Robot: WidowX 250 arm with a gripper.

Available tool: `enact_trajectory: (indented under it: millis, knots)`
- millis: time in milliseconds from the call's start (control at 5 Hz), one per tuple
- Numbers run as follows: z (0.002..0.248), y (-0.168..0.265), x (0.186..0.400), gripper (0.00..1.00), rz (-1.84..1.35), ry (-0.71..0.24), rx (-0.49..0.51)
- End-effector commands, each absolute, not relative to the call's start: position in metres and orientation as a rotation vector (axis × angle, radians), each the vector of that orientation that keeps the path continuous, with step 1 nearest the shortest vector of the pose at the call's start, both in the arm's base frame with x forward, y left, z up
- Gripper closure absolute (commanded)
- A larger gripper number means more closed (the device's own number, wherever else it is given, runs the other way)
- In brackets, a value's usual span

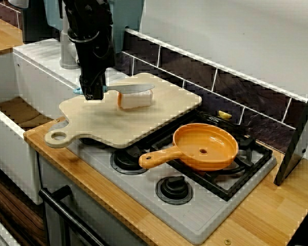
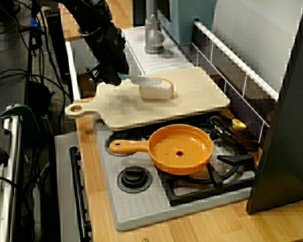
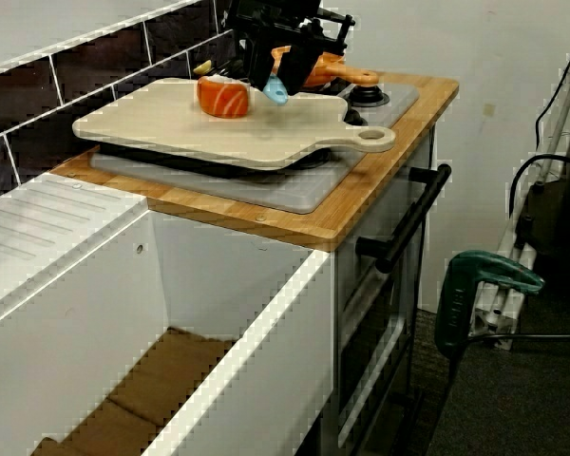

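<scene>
Knife (image 1: 129, 88) is pinched by its blue handle in the gripper (image 1: 92, 93), blade across the salmon piece (image 1: 135, 100). Level blade seems advisable: the piece could slide on the cutting board (image 1: 113, 123).

I count one gripper (image 1: 92, 95), one knife (image 1: 136, 88), one salmon piece (image 1: 135, 100) and one wooden cutting board (image 1: 118, 123). On the single grey hob (image 1: 143, 205) I count one orange pan (image 1: 205, 147), one black grate (image 1: 223, 187), two round black fittings (image 1: 173, 190) along the front edge, and one small yellow object (image 1: 224, 115) at the tiled wall. Beyond the hob I count one white sink (image 3: 218, 313), one black oven handle (image 3: 413, 218) and one green clamp (image 3: 480, 285).
</scene>
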State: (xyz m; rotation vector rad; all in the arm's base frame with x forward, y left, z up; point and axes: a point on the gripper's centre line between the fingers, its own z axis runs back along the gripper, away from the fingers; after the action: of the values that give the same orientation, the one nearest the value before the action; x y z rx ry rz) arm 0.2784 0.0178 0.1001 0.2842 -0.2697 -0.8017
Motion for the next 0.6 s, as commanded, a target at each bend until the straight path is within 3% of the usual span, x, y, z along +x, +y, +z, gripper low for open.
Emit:
enact_trajectory:
  millis: [0,400]
  knots:
    - [0.097,0.01,0.271,1.0,-0.879,-0.276,0.31]
    - [0.076,0.003,0.257,1.0,-0.918,-0.217,0.319]
